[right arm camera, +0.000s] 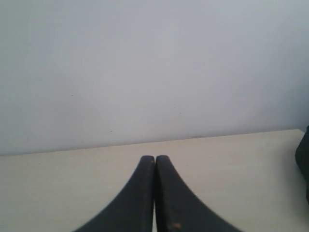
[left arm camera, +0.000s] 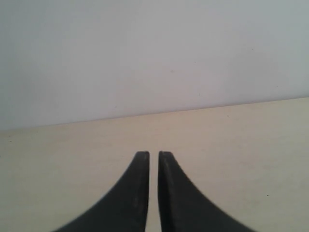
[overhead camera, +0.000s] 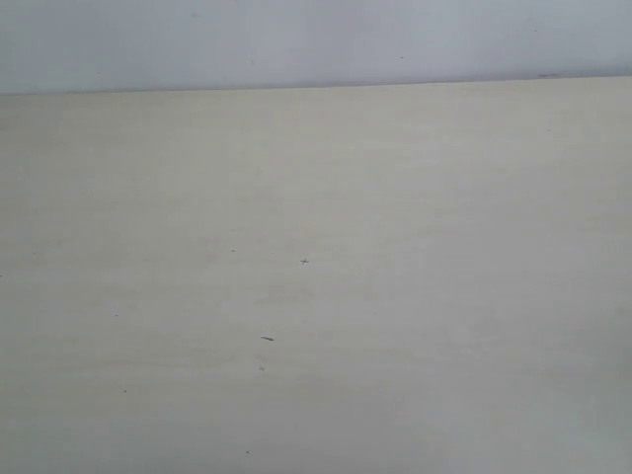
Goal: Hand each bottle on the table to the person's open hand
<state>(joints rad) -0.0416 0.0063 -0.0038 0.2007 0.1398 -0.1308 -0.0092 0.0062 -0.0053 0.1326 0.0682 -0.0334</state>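
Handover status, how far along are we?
Done: cannot tell. No bottle shows on the table in any view, so either all are delivered or none is placed. In hand: nothing; left tool and right tool are shut and empty. Left: unclear, no open hand in view.

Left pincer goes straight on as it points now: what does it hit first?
Way looks free over the table; nothing stands ahead of the left pincer. First thing would likely be the wall, depth unclear.

Lab-like: pale table (overhead camera: 395, 296), blank wall (overhead camera: 296, 39)
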